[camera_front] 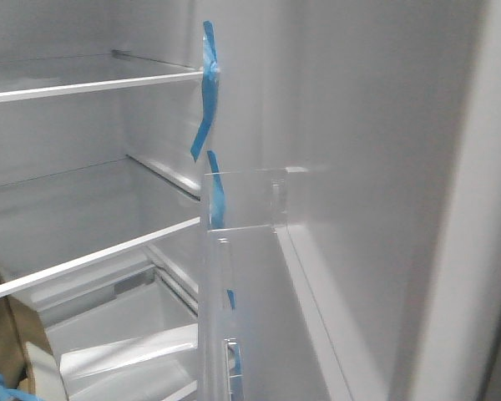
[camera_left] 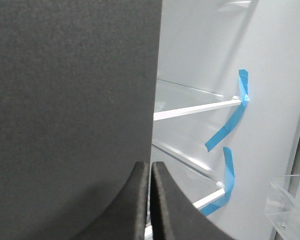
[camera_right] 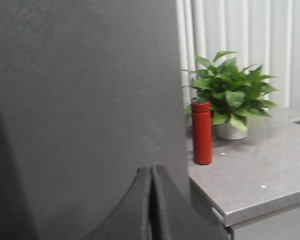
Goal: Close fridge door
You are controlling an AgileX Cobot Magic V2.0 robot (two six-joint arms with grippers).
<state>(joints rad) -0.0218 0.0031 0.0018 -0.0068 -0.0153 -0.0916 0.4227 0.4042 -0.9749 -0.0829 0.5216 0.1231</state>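
The fridge door stands open. Its white inside (camera_front: 376, 167) fills the right of the front view, with a clear plastic bin (camera_front: 244, 199) and blue tape strips (camera_front: 207, 92) at its edge. In the right wrist view a matte dark grey face (camera_right: 85, 90), which looks like the door's outside, fills the left. My right gripper (camera_right: 151, 172) is shut and empty, its tips close against that face. My left gripper (camera_left: 150, 167) is shut and empty, at the edge of a plain dark grey panel (camera_left: 70, 100). Neither gripper shows in the front view.
White fridge shelves (camera_front: 92, 83) and a drawer (camera_front: 125, 351) lie inside, with a brown cardboard box at the lower left. The left wrist view shows shelves (camera_left: 195, 107), tape (camera_left: 230, 125) and a bin corner (camera_left: 290, 200). A grey counter (camera_right: 255, 170) holds a red bottle (camera_right: 202, 132) and a potted plant (camera_right: 232, 100).
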